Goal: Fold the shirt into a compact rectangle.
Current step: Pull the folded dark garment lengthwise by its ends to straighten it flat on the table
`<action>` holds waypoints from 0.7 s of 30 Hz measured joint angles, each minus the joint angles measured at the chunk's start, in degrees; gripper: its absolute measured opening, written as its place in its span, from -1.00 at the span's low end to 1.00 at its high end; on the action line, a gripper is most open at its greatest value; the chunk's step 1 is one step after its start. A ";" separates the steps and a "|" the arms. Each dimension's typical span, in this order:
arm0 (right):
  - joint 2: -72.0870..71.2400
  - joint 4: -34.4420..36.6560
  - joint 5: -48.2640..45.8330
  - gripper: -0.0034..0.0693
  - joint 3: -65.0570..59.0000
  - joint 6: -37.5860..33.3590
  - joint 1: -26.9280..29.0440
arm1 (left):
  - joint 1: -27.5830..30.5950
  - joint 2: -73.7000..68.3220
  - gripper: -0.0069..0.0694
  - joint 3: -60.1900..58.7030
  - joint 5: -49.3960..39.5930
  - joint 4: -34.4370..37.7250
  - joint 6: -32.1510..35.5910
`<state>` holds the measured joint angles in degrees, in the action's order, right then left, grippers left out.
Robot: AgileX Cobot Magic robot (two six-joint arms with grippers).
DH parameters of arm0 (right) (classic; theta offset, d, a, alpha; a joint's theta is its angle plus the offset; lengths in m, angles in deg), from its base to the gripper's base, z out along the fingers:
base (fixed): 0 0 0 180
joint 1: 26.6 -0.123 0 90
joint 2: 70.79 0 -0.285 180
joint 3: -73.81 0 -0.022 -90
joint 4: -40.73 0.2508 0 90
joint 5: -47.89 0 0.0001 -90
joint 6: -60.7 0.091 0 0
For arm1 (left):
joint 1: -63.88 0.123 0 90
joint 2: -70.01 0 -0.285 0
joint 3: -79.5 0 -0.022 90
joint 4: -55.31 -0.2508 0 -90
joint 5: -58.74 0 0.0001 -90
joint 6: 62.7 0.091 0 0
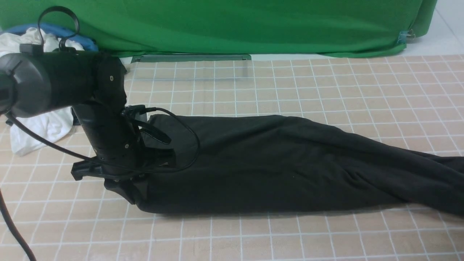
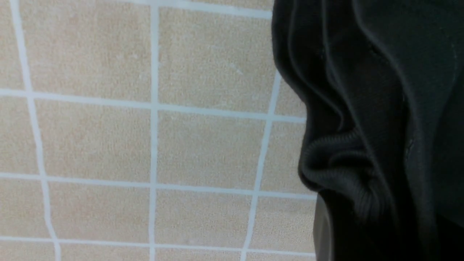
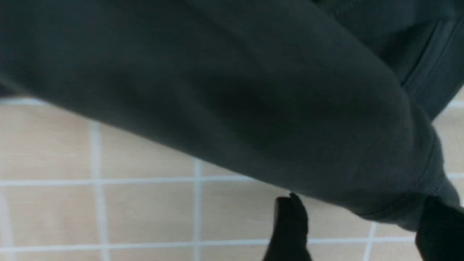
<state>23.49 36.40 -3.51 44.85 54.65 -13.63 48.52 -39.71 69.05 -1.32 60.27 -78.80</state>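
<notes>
Shirt (image 1: 272, 163) lies stretched long, left tool (image 1: 125, 185) gripping its end.

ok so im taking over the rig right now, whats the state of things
Left gripper: down on the left end of the shirt, looks clamped on bunched fabric by the ribbed collar.
Right gripper: open, fingers apart beside a hemmed edge of the shirt, holding nothing.
Shirt: lies on the table as one long narrow band, left to right; its right end runs out of the front view. White garment sits far left, not part of the job.
Done: sides appear folded in lengthwise.
Left: fold the band end over end into a compact rectangle and smooth the wrinkles.
</notes>
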 joint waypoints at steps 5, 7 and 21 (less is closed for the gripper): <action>2.17 -6.09 -0.91 0.41 0.00 6.05 0.00 | 0.00 0.02 -0.58 0.00 0.36 -0.07 0.07; 2.22 -6.48 -0.14 0.41 0.00 6.78 0.00 | 0.00 0.02 -0.58 0.00 0.43 -0.13 0.22; 8.09 -7.24 4.19 -0.60 0.50 8.29 0.00 | 0.00 0.02 -0.58 0.00 1.10 -0.20 1.10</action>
<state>31.58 29.15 0.68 45.35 62.94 -13.63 48.52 -39.69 69.05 -0.23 60.07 -77.70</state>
